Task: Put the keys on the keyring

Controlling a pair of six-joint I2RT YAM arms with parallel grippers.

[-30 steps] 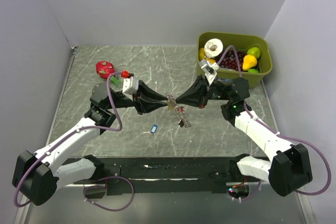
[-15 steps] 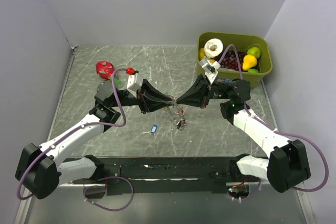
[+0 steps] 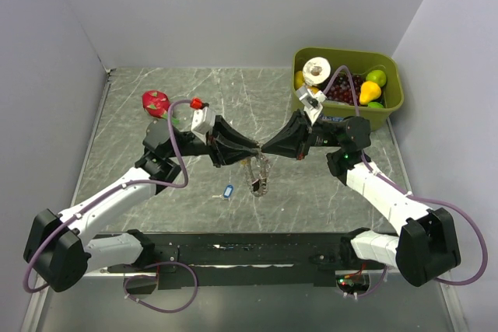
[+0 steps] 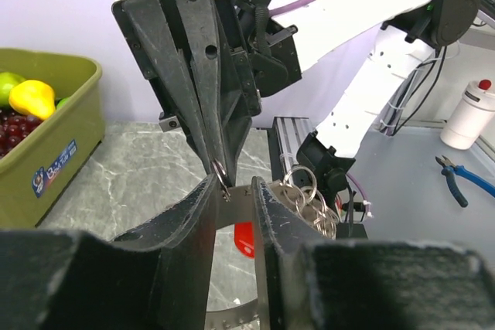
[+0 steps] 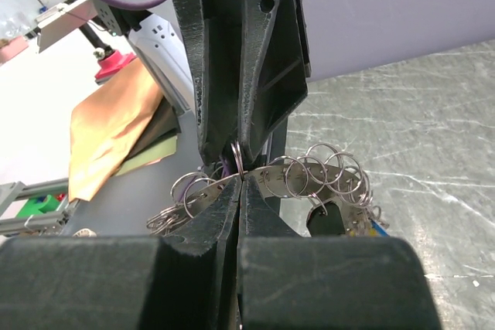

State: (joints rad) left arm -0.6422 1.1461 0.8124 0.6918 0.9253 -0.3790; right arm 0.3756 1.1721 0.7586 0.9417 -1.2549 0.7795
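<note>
Grey marble desk point(image 3: 296, 200); my right pincer point(image 5: 241, 182) is pressed tight on the keyring point(image 3: 257, 176), held aloft; left pincer point(image 4: 233, 188) half spread, grip unclear; blue key point(image 3: 228, 191) lies below, nearer my left arm.

Meeting point and small parts unclear
From above, the ring point(image 3: 260, 150) where left hand point(image 3: 254, 148) meets right hand point(image 3: 266, 149) and the key point(image 3: 228, 191) on the surface point(image 3: 257, 91) are too small to read; in the left wrist view the near fingers point(image 4: 155, 268) blur off the bottom edge, hiding part of the ring bunch point(image 4: 305, 195).
</note>
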